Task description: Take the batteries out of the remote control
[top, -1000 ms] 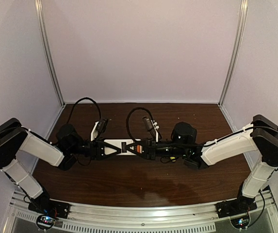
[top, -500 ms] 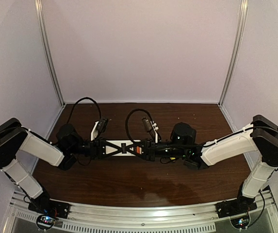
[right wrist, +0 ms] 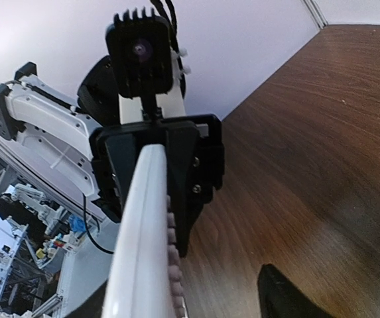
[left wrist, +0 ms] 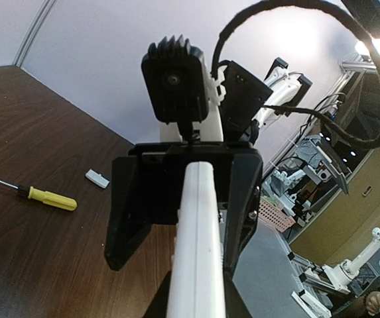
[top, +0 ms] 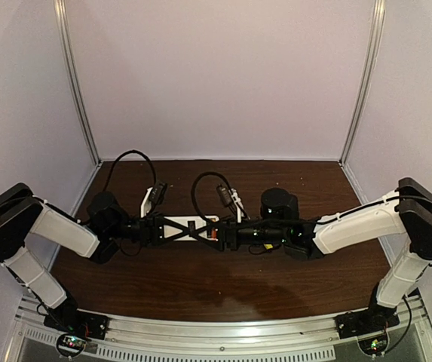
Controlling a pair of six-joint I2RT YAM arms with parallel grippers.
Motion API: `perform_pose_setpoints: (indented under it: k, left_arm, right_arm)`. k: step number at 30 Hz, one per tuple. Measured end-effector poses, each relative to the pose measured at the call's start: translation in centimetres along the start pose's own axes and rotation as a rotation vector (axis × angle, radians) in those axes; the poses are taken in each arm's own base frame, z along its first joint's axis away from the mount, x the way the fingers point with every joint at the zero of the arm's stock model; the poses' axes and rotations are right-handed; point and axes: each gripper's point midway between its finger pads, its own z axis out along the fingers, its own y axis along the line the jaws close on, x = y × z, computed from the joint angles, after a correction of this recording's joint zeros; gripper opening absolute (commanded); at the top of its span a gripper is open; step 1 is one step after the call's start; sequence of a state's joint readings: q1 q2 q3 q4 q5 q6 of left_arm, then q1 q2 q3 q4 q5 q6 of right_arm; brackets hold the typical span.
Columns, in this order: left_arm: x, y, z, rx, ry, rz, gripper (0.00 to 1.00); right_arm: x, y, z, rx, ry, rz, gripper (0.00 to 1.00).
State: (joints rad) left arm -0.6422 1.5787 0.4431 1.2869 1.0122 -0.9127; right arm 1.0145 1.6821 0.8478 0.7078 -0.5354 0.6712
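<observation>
Remote control [left wrist: 196, 245]; screwdriver [left wrist: 47, 197] on table [left wrist: 30, 258]

No legible text, labels or numbers anywhere.

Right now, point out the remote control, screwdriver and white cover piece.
remote control [left wrist: 196, 245]: left wrist view, mid white body.
screwdriver [left wrist: 50, 198]: left wrist view, yellow handle.
cover piece [left wrist: 97, 177]: left wrist view, top face.
</observation>
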Motion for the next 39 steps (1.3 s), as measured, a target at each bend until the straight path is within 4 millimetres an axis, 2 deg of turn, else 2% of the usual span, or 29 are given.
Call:
perform_pose_setpoints:
  k: [5, 12, 16, 20, 27, 34, 39]
  left_arm:
    - [-0.4, 0.4, 0.0, -0.024, -0.018, 0.046, 0.00]
    - [-1.2, 1.1, -0.2, -0.103, -0.041, 0.088, 0.00]
    - [-1.4, 1.6, -0.4, -0.148, -0.050, 0.092, 0.00]
    - [-1.2, 2.8, -0.6, -0.206, -0.045, 0.061, 0.00]
    - [-1.3, 4.3, -0.5, -0.277, -0.035, 0.009, 0.00]
    - [-1.2, 5.6, -0.5, -0.329, -0.018, -0.041, 0.00]
    - [-0.9, 6.7, -0.3, -0.363, 0.003, -0.085, 0.00]
  right_arm:
    - [-0.1, -0.8, -1.2, 0.104, 0.023, -0.016, 0.80]
    - [-2.7, 0.0, -4.1, 0.214, -0.033, -0.094, 0.84]
    - [-3.3, -0.9, -6.1, 0.317, -0.060, -0.136, 0.85]
    - [-2.8, -3.2, -8.2, 0.464, -0.068, -0.170, 0.85]
    - [-0.5, -7.9, -11.4, 0.701, -0.026, -0.196, 0.84]
    - [-0.3, -11.1, -13.2, 0.841, -0.015, -0.183, 0.77]
    - [1.1, -14.4, -14.4, 0.934, 0.045, -0.151, 0.71]
